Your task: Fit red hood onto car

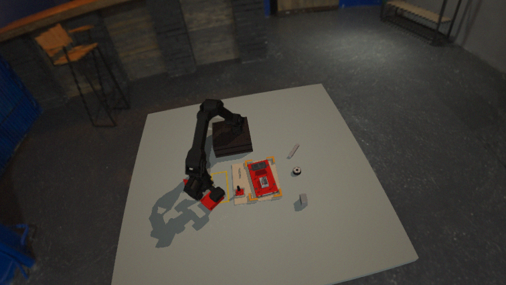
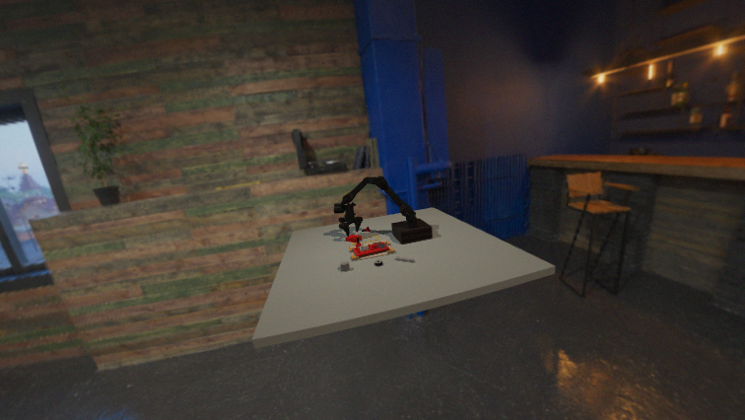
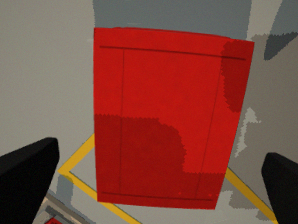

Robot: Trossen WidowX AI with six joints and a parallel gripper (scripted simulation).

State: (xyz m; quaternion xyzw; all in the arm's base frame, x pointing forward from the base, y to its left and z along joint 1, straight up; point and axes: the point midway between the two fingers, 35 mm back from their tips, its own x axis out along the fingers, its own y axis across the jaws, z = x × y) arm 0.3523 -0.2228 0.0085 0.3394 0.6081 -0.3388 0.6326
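Observation:
The red hood [image 1: 211, 203] [image 2: 353, 238] [image 3: 159, 95] lies roof up on the table, across the yellow outline. My gripper [image 1: 205, 193] [image 2: 353, 231] [image 3: 163, 156] is open and empty above it, with one finger off each long side in the wrist view. Part of the hood is hidden by the gripper in the top view. The red chassis [image 1: 271, 189] [image 2: 371, 250] sits between the orange corners of the pale jig, with the grey engine block [image 1: 264, 181] on its deck. The pegs are too small to make out.
The yellow outline [image 1: 227, 184] [image 3: 79, 156] is beside the jig board [image 1: 237, 176]. A small red piece with a black stick [image 1: 239, 191] is on that board. A grey block [image 1: 303, 199] [image 2: 344, 266], a wheel [image 1: 296, 170] [image 2: 378, 263] and a pale bar [image 1: 293, 150] lie beyond the chassis. Another red part [image 2: 367, 229] lies behind.

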